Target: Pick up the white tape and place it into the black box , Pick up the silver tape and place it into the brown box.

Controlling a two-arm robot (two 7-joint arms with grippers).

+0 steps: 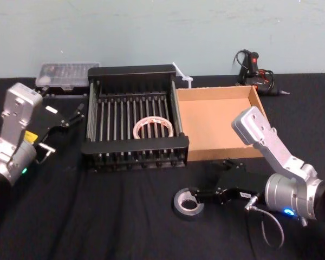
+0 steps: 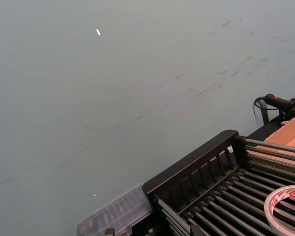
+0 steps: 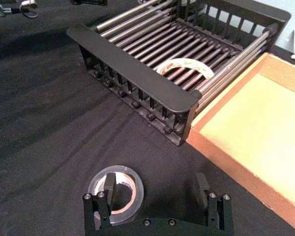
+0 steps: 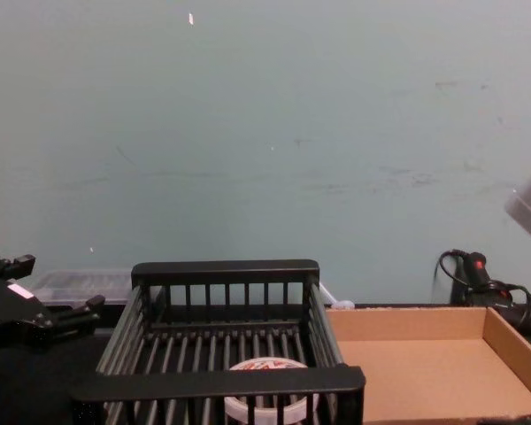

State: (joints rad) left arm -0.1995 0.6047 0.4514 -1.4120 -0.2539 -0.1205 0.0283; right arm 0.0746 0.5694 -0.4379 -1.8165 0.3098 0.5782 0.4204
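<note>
The white tape (image 1: 154,128) (image 3: 184,68) (image 4: 264,403) (image 2: 285,206) lies flat on the bars inside the black box (image 1: 134,145) (image 3: 132,64) (image 4: 221,382) (image 2: 191,169). The empty brown box (image 1: 216,124) (image 3: 250,128) (image 4: 416,367) sits against the crate's right side. In front of them the silver tape (image 1: 187,203) (image 3: 115,194) lies flat on the black cloth. My right gripper (image 1: 201,196) (image 3: 156,189) is low over it and open wide, one finger (image 3: 109,187) over the roll's hole, the other well clear of the roll. My left gripper (image 1: 76,115) (image 4: 53,285) hangs open and empty left of the crate.
A clear plastic case (image 1: 66,73) (image 4: 71,285) (image 2: 118,214) lies behind the crate at the back left. A black and red tool with a cable (image 1: 254,67) (image 4: 478,270) (image 2: 280,102) rests behind the cardboard tray. A small white object (image 1: 182,76) sits between them.
</note>
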